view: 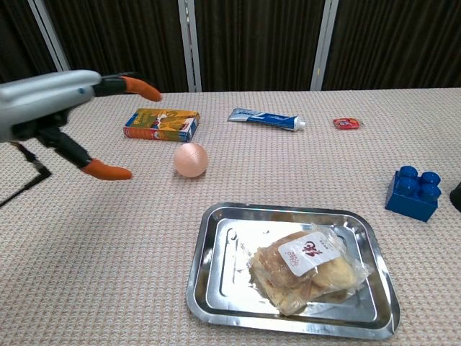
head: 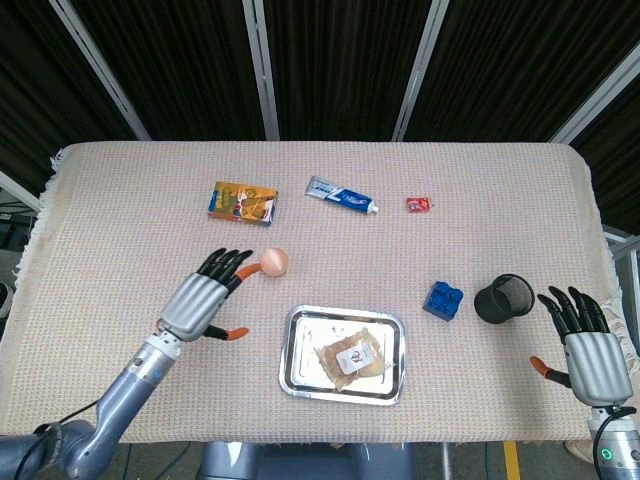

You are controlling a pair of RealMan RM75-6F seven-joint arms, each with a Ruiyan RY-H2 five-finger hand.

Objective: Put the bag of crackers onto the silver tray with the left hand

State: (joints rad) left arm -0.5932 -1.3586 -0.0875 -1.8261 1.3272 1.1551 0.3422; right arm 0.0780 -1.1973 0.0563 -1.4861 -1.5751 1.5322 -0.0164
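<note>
Bag of crackers well apart from fingers.

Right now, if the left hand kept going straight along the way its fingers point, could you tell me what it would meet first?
Probably the egg: the left hand points up-right with fingertips beside it, though it may pass above, since height is unclear.

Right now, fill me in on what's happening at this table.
A two-armed robot is putting a bag of crackers on a silver tray. The bag lies flat in the tray, toward its right side, with nothing touching it. The left hand is open and empty, off to the tray's left near the pink ball. The right hand is open at the table's right edge, beside the black cup.
</note>
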